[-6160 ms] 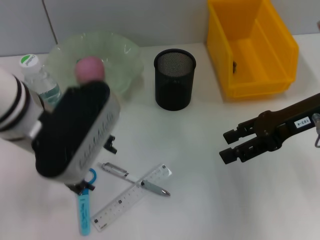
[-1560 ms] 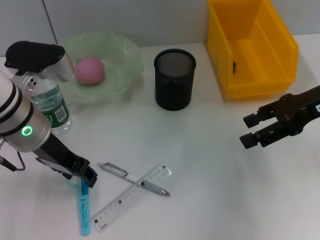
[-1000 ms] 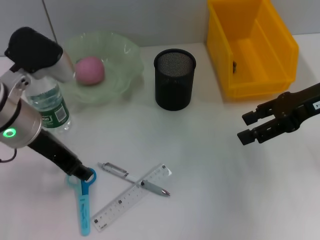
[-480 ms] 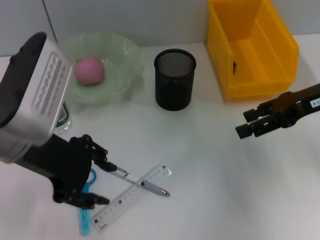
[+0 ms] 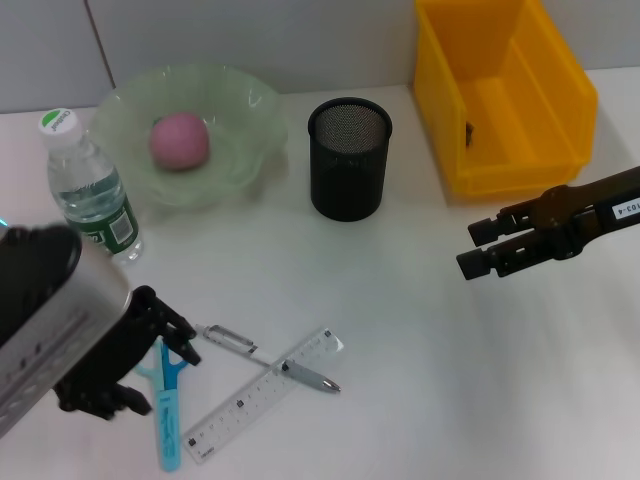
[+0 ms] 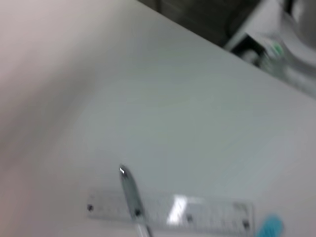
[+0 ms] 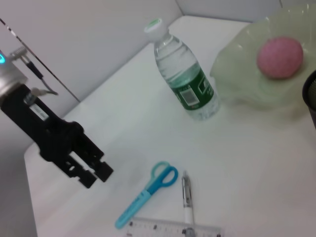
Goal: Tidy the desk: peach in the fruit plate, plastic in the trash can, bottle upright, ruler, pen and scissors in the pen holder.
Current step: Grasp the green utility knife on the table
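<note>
Spreading across everything is the white surface point(image 5: 400, 370), and at its far right corner sits the yellow bin point(image 5: 505, 95), the largest thing on it. The pale green fruit plate point(image 5: 190, 130) stands at the far left with the pink peach point(image 5: 180, 140) already lying inside it. Between plate and bin stands the black mesh pen holder point(image 5: 349, 158), upright, with nothing visible sticking out of it. Just left of the plate the water bottle point(image 5: 88, 188) stands upright, cap on top.

The left gripper point(image 5: 135, 355) hangs low over the near left part of the surface, its jaws spread apart and just over the handle end of the blue scissors point(image 5: 166, 405), gripping nothing. The right gripper point(image 5: 478, 248) hovers over the right side, in front of the bin, its jaws parted and empty.

The clear ruler point(image 5: 263, 393) lies flat on a slant just right of the scissors. The pen point(image 5: 268, 357) lies across the ruler's far half. All three are out on the surface, well apart from the pen holder.
</note>
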Robot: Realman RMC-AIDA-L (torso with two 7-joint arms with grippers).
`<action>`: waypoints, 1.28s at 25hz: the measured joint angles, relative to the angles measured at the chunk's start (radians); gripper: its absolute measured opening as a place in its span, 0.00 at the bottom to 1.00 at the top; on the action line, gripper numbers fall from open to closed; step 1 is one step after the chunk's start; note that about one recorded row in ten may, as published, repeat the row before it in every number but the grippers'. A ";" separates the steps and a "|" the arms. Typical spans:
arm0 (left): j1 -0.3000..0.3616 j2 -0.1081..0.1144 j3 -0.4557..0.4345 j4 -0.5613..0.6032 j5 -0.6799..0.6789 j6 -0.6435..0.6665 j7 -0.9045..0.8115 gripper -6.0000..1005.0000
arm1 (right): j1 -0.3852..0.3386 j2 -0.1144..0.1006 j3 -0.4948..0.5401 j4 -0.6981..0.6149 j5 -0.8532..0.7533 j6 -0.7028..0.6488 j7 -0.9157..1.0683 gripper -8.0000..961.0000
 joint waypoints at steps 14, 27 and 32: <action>-0.015 -0.005 0.213 -0.099 0.253 -0.206 0.308 0.57 | 0.022 -0.015 0.008 0.088 0.013 -0.015 0.016 0.86; -0.067 -0.008 0.268 -0.177 0.249 -0.201 0.294 0.56 | 0.014 -0.019 -0.033 0.089 0.011 -0.009 0.019 0.86; -0.077 -0.009 0.305 -0.179 0.245 -0.203 0.294 0.54 | 0.014 -0.019 -0.033 0.089 0.009 -0.007 0.018 0.86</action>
